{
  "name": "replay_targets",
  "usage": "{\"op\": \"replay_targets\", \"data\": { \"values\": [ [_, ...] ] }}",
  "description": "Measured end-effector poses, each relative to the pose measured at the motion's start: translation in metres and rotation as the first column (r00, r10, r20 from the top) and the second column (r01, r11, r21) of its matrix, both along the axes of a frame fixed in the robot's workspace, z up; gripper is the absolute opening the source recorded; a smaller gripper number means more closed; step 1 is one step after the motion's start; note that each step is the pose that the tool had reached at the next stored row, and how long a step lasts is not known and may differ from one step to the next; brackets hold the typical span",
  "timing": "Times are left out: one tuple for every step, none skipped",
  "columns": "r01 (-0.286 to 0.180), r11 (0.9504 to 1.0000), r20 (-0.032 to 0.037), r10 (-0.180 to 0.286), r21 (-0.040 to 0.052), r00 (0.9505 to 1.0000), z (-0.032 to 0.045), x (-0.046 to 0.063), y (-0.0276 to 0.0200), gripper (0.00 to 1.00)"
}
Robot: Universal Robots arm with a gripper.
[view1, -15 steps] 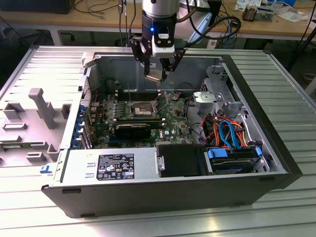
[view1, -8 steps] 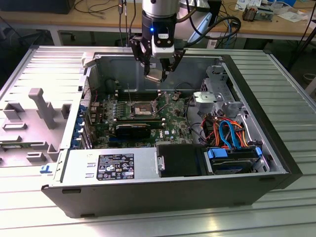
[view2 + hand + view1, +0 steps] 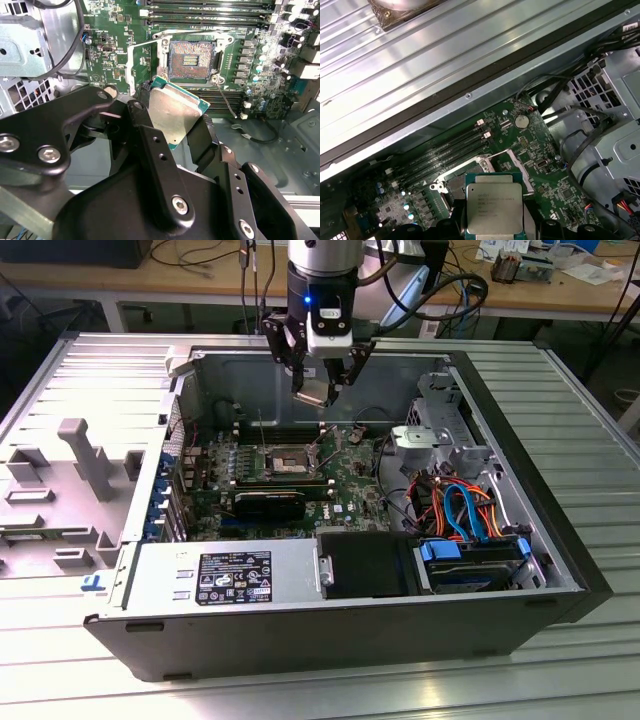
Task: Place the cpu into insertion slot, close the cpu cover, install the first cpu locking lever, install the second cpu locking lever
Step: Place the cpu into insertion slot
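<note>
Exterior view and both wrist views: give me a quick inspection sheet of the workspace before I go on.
Surface: ribbed metal table, open computer case lying on it.
Job's things: chip held above the board; socket bare; cover swung open beside it.
Clutter: grey plastic moulding at the exterior view's left.
Tool: tool shut on chip, over the board.
Cables: orange and blue bundle inside the case, apart from socket.
Surroundings: wooden bench behind.
</note>
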State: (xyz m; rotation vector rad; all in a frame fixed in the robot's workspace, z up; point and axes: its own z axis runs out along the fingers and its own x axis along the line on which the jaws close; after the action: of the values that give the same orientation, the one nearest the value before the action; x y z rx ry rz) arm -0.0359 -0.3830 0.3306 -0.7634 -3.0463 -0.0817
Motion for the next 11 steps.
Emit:
{"op": "replay_targets", "data": {
  "values": [
    [0.001,1.0000,0.0000,-0.001,0.0001,1.0000,0.0000,0.0000,0.0000,0.54],
    [0.002,1.0000,0.0000,-0.002,0.0000,1.0000,0.0000,0.0000,0.0000,0.54],
    [0.003,1.0000,0.0000,-0.003,0.0000,1.0000,-0.0001,0.0000,0.0000,0.54],
    [0.004,1.0000,0.0000,-0.004,0.0000,1.0000,-0.0001,0.0000,0.0000,0.54],
    [0.005,1.0000,0.0000,-0.005,-0.0001,1.0000,-0.0001,0.0000,0.0000,0.54],
    [0.007,1.0000,0.0000,-0.007,-0.0001,1.0000,-0.0001,0.0000,0.0000,0.54],
    [0.008,1.0000,0.0000,-0.008,-0.0001,1.0000,-0.0002,0.0000,0.0000,0.54],
    [0.009,1.0000,0.0000,-0.009,-0.0002,1.0000,-0.0002,0.0000,0.0000,0.54],
    [0.010,1.0000,0.0000,-0.010,-0.0001,1.0000,-0.0002,0.0000,0.0000,0.54],
    [0.011,0.9999,0.0000,-0.011,-0.0001,0.9999,-0.0002,0.0000,0.0000,0.54],
    [0.012,0.9999,0.0000,-0.012,-0.0001,0.9999,-0.0003,0.0000,0.0000,0.54]
  ]
}}
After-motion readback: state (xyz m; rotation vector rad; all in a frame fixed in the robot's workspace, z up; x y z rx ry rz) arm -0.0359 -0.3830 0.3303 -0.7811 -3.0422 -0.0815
